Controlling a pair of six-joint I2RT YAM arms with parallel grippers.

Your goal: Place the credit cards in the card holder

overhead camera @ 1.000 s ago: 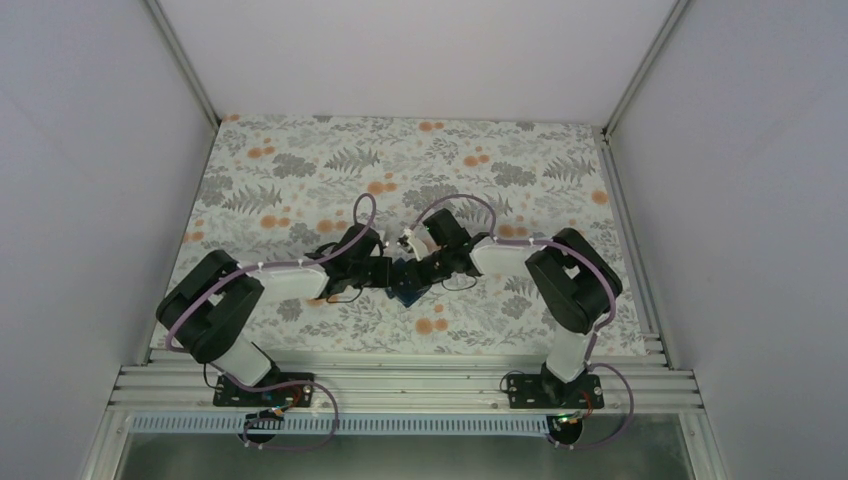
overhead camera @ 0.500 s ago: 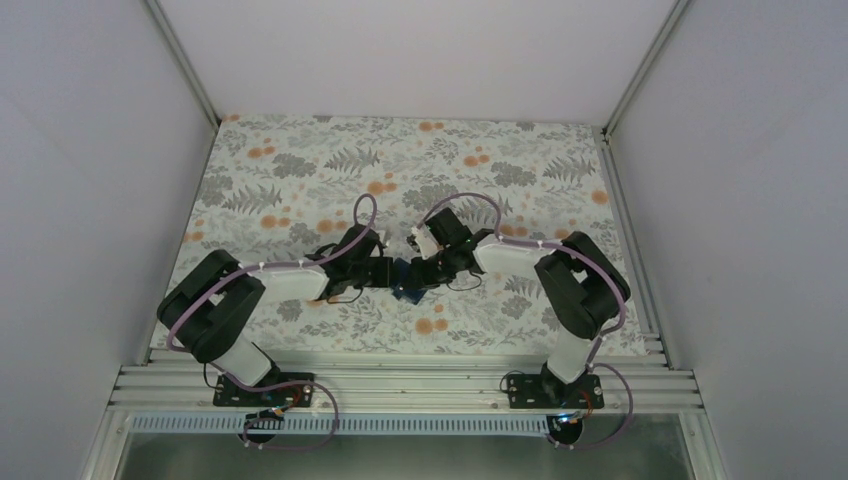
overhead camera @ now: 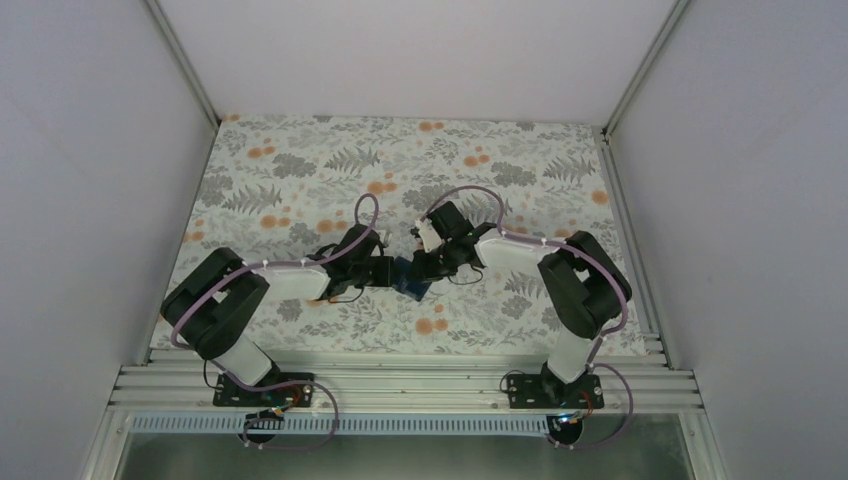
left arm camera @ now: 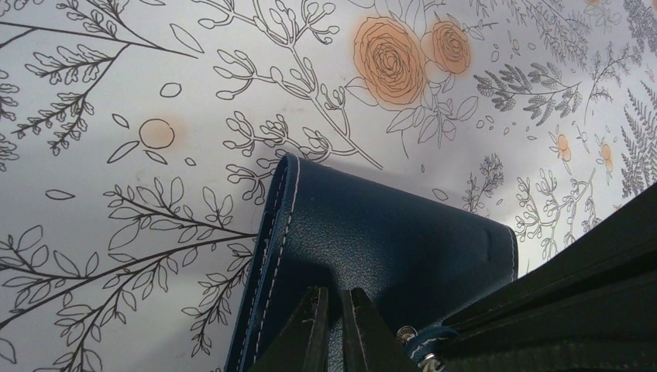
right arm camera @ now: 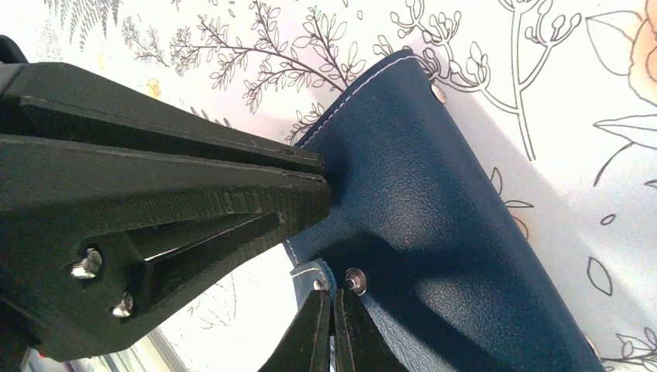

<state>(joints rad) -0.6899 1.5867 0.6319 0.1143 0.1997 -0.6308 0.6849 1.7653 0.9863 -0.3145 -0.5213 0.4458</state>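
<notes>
**A:** One card holder (left arm camera: pixel 387 240), dark navy with pale stitching along its edge. Where is it?

**B:** At the middle of the flowered surface (overhead camera: pixel 300 170), folded over, right between the tips of the two arms. I cannot tell whether it lies flat or is raised a little.

**A:** Who has hold of it?

**B:** Both. The left pincer (left arm camera: pixel 335 310) has its fingers nearly together, clamped on one edge of the navy leather. In the other wrist view its tips bite the stitched side.

**A:** And the right?

**B:** The right pincer (right arm camera: pixel 333 310) is pressed together on the small snap tab (right arm camera: pixel 355 280) that sticks out from the holder. A silver stud sits just past its tips.

**A:** How do the arms stand?

**B:** From above, they reach in from either side and meet nose to nose over the holder. Their elbows are bent outward, and purple cables loop along each.
</notes>
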